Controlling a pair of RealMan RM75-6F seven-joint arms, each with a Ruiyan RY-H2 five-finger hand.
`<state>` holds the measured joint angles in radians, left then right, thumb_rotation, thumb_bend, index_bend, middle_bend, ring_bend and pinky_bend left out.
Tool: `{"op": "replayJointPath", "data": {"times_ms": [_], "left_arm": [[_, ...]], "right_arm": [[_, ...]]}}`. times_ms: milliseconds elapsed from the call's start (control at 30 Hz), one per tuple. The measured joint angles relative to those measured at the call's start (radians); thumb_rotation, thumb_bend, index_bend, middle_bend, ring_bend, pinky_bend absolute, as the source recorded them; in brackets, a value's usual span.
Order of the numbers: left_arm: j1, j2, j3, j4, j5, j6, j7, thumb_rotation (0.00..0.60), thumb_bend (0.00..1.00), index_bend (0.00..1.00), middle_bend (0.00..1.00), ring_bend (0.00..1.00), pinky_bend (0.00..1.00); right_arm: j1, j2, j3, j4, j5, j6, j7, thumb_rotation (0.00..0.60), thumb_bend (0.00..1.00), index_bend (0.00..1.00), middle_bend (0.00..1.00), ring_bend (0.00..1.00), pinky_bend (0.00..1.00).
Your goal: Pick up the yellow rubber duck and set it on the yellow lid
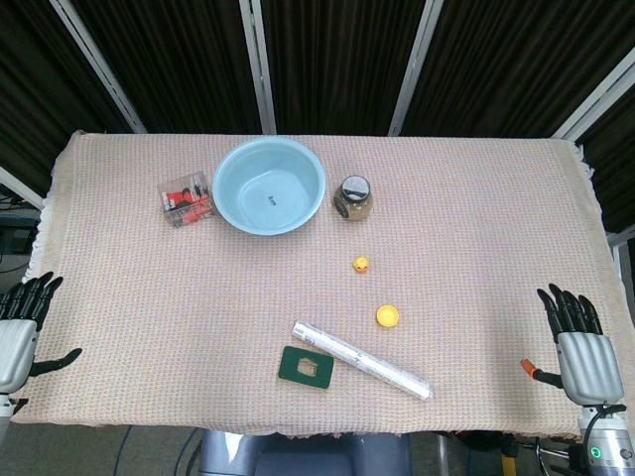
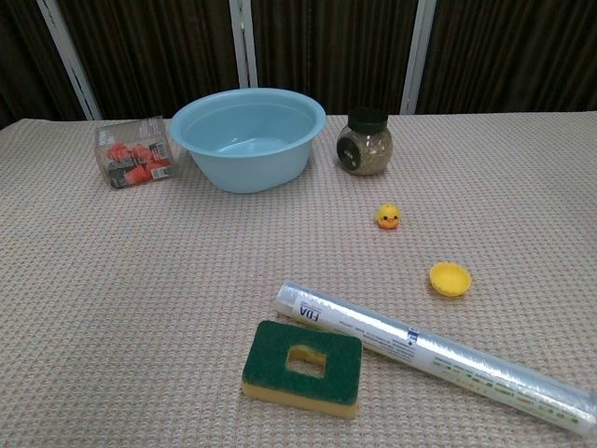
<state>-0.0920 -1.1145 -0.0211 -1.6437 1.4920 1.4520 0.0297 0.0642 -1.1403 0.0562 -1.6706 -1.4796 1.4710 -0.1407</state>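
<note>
Duck and lid wait untouched on a worktop [image 1: 476, 198] draped in woven cloth, with the pale blue basin [image 1: 269, 185] as the largest thing on it and the landmark for the rest. Left of the basin lies a clear packet of red items [image 1: 188, 198]; just right of it stands a dark-capped jar of grains [image 1: 354, 197]. Well in front of the basin, toward the robot, a long foil-wrapped roll [image 2: 429, 353] runs on a slant, and a green-topped sponge [image 2: 302, 366] with a hole in its middle sits close against the roll's left end. The yellow lid [image 2: 450, 278] lies in front and to the right of the basin, rim up as far as the chest view allows. The yellow rubber duck [image 2: 388, 217], smallest of all, stands upright between the jar and the lid, apart from both.

Neither hand has engaged. The left hand [image 1: 20, 332] and the right hand [image 1: 581, 349] hover at the worktop's near corners, fingers spread, holding nothing. The right hand is nearer and looks the natural choice: come down from above, pinch the duck lightly across its body to avoid squeezing it out, then lower it squarely onto the small lid without nudging it.
</note>
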Motion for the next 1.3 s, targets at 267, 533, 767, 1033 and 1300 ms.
{"op": "replayJointPath", "data": {"times_ms": [267, 533, 767, 1033, 1300], "left_arm": [[0.001, 0.002, 0.000, -0.001, 0.003, 0.005, -0.001, 0.600, 0.09, 0.00, 0.00, 0.00, 0.00], [0.001, 0.000, 0.000, -0.001, 0.001, 0.001, -0.001, 0.600, 0.10, 0.00, 0.00, 0.00, 0.00], [-0.001, 0.004, -0.001, -0.008, -0.008, -0.007, -0.004, 0.600, 0.09, 0.00, 0.00, 0.00, 0.00], [-0.001, 0.007, -0.004, -0.007, -0.008, -0.003, -0.011, 0.600, 0.10, 0.00, 0.00, 0.00, 0.00], [-0.005, 0.013, -0.009, -0.011, -0.019, -0.013, -0.025, 0.600, 0.09, 0.00, 0.00, 0.00, 0.00]], "right_arm": [[-0.002, 0.002, -0.001, -0.001, -0.003, 0.004, 0.003, 0.600, 0.04, 0.00, 0.00, 0.00, 0.00], [-0.003, 0.003, -0.002, -0.005, -0.005, 0.004, 0.012, 0.600, 0.04, 0.00, 0.00, 0.00, 0.00], [0.003, 0.005, 0.001, -0.027, -0.002, -0.006, 0.019, 0.600, 0.04, 0.00, 0.00, 0.00, 0.00], [0.080, 0.010, 0.062, -0.102, 0.029, -0.067, -0.068, 0.600, 0.04, 0.10, 0.00, 0.00, 0.00], [0.247, -0.059, 0.177, -0.176, 0.250, -0.220, -0.272, 0.600, 0.07, 0.23, 0.06, 0.00, 0.00]]}}
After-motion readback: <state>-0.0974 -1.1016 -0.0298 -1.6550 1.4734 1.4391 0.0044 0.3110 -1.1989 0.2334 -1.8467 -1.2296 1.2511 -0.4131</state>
